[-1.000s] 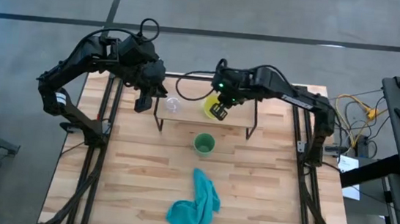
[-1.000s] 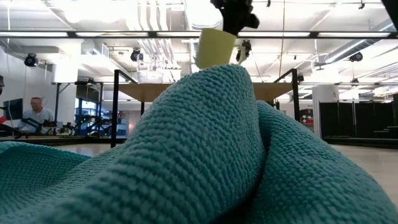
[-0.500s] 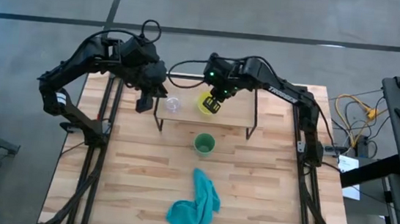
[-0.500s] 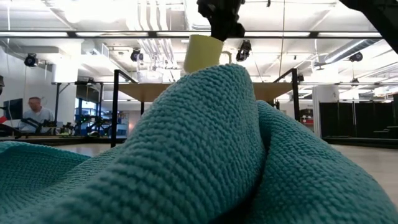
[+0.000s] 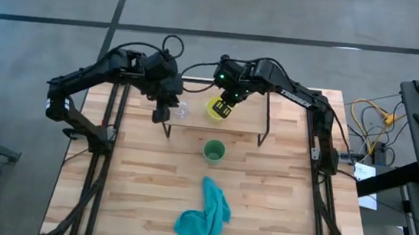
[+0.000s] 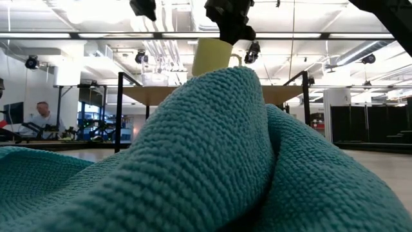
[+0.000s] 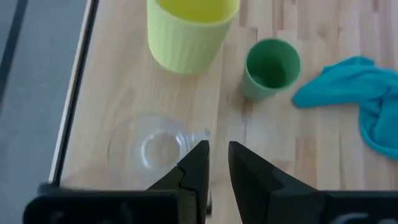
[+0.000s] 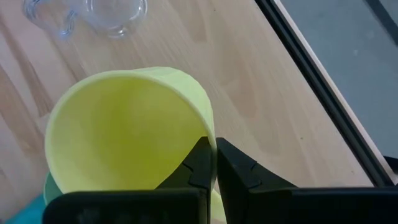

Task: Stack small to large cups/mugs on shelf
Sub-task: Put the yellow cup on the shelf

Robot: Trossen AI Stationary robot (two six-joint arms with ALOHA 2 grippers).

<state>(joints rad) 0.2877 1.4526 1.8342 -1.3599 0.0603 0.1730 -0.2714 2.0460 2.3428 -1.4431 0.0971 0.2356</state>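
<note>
The clear glass cup [image 5: 182, 109] stands on the left part of the shelf [image 5: 247, 123]. Its small handle [image 7: 200, 133] lies just ahead of my left gripper [image 7: 217, 158], which hovers above the shelf's left end [image 5: 162, 115], open by a narrow gap. My right gripper [image 5: 226, 110] is shut on the yellow mug [image 5: 216, 106] over the middle of the shelf. The green cup [image 5: 213, 150] stands on the table in front of the shelf. In the low view the teal cloth [image 6: 206, 161] hides the mug's [image 6: 212, 57] base and the shelf top behind it. My right gripper pinches the yellow mug's rim [image 8: 208, 134], one finger inside the mug and one outside. It comes from above, pointing down. The mug hangs below the fingers, slightly tilted. Whether its base rests on the shelf cannot be told, as the cloth hides it.
The teal cloth [image 5: 204, 213] lies bunched on the near part of the wooden table [image 5: 278, 201]. The shelf's black legs [image 5: 266, 134] stand on the table's far half. A person [image 6: 40, 116] sits far off in the room behind.
My right gripper carried the yellow mug a little toward the table's left over the shelf, then held still. My left gripper moved right toward the glass cup and now shows at the top of the low view.
</note>
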